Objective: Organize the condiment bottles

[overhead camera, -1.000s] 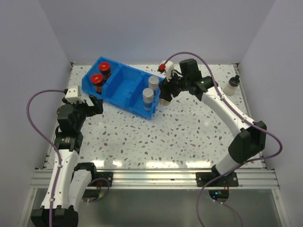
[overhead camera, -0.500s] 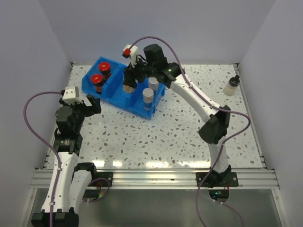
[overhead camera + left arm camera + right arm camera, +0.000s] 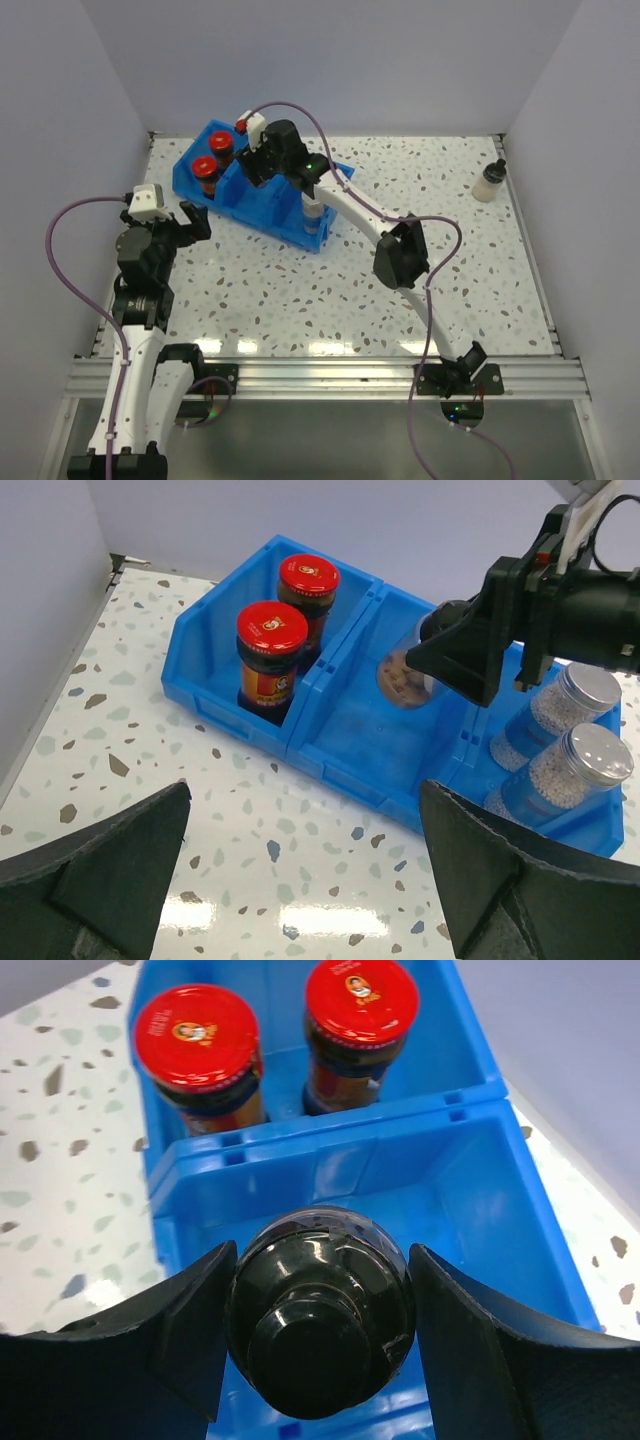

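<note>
The blue three-compartment bin (image 3: 250, 210) sits at about 10 o'clock on the speckled table (image 3: 370, 290). Its left end is near the left wall and its far corner is near the back edge. From the bin toward 3 o'clock a broad stretch of tabletop runs to a pale-bodied, black-capped bottle (image 3: 488, 183). That bottle stands alone at 2 o'clock, just beside the right wall.

The right gripper (image 3: 258, 168) reaches over the bin's middle compartment with its jaws clamped on a black-capped jar (image 3: 320, 1325). The top view hides this jar behind the wrist. The left wrist view shows it tilted, with its speckled brown contents above the compartment floor and between the two partitions. The right wrist view looks down on the cap, with blue floor around it and the two red-capped jars (image 3: 198, 1045) in the next compartment at 12 o'clock.

Two silver-capped jars (image 3: 570, 770) fill the right compartment. The top view shows only one of them, as the arm covers the other.

The left gripper (image 3: 192, 222) hangs at 9 o'clock, just short of the bin's near wall, with its jaws spread wide and holding nothing.
</note>
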You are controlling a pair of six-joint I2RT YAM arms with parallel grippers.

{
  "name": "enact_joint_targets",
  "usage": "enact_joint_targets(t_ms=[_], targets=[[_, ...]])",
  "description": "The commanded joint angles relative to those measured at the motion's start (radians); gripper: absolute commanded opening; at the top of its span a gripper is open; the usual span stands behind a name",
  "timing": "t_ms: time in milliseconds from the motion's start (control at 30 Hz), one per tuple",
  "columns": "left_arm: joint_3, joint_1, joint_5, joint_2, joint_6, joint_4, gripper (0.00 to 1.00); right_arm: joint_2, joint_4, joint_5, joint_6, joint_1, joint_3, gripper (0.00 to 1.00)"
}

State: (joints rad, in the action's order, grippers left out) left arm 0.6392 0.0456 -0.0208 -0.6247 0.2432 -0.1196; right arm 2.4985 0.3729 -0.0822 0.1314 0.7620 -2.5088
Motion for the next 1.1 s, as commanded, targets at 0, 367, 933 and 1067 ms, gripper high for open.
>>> enact_joint_targets(t_ms=[0,367,933,1067], targets=[[-0.013,0.004,0.013,-0.003,-0.015,0.049,1.00,0.016,-0.184,0.081,0.046,-0.006,-0.045,0.00],[-0.015,0.004,0.004,-0.010,-0.015,0.054,1.00,0.120,-0.299,0.150,0.123,-0.006,-0.005,0.20],[-0.015,0.004,0.009,-0.004,-0.016,0.052,1.00,0.131,-0.301,0.167,0.157,-0.006,0.001,0.99],[-0.016,0.004,0.009,-0.003,-0.018,0.051,1.00,0.079,-0.255,0.134,0.162,-0.009,-0.019,0.99]])
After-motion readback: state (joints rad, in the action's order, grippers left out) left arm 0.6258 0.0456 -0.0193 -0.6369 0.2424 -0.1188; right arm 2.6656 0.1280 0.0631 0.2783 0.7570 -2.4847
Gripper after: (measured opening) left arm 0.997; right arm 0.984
